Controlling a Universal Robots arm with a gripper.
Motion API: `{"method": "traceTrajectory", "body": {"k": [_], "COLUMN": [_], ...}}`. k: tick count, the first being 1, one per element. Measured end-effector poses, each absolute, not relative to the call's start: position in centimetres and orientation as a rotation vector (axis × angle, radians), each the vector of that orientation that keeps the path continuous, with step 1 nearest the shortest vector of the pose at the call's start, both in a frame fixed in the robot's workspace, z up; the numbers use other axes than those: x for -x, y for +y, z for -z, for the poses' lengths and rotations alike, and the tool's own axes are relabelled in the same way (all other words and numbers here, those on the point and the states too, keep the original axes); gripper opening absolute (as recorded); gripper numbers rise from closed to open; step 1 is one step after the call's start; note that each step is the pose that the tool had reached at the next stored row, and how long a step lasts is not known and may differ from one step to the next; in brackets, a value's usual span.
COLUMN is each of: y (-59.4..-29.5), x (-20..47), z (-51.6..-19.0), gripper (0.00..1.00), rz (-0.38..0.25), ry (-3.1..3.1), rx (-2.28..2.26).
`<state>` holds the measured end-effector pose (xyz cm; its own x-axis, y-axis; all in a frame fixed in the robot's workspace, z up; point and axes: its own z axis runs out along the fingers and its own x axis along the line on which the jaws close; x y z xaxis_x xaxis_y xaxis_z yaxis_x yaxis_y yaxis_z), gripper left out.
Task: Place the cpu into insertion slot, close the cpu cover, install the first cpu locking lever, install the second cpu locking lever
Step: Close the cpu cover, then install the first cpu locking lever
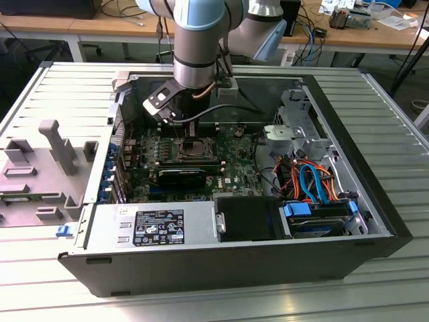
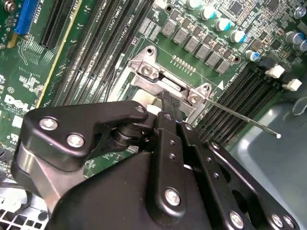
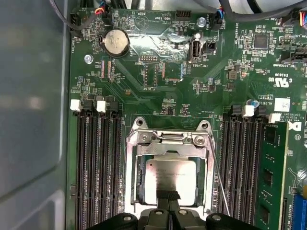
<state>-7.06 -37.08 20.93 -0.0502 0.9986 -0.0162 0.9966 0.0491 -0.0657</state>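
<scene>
The cpu (image 3: 170, 175), a dull silver square, lies flat inside the insertion slot (image 3: 132, 182) on the green board. In the exterior view the slot (image 1: 194, 149) sits mid-board under the arm. The cpu cover (image 3: 168, 151), a thin silvery frame, appears to lie down around the chip, which shows through its window. My gripper (image 3: 168, 196) is shut, its black fingertips pressed together over the chip's edge with nothing visible between them. In the second wrist view the gripper (image 2: 170, 103) points at the socket's hinge bracket (image 2: 158, 79). A thin locking lever (image 2: 240, 117) sticks out free past the socket.
Black memory slots (image 3: 98, 167) flank the socket, and a green module (image 3: 273, 177) stands in one. The grey case wall (image 3: 29, 96) runs close alongside. The case also holds a power supply (image 1: 154, 225), a drive bay (image 1: 318, 218) and orange and blue cables (image 1: 308, 178).
</scene>
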Motion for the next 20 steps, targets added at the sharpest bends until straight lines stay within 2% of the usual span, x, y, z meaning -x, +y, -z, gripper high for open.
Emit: {"method": "traceTrajectory", "body": {"k": [8, 14, 20], "y": [-37.1, -37.1, -37.1], "x": [4.5, 4.4, 4.4], "z": [-22.1, -23.5, -23.6], "gripper": [0.11, 0.11, 0.11], "rz": [-0.108, -0.107, -0.107], "ry": [-2.242, -2.242, -2.242], "rx": [2.133, 2.133, 2.133]}}
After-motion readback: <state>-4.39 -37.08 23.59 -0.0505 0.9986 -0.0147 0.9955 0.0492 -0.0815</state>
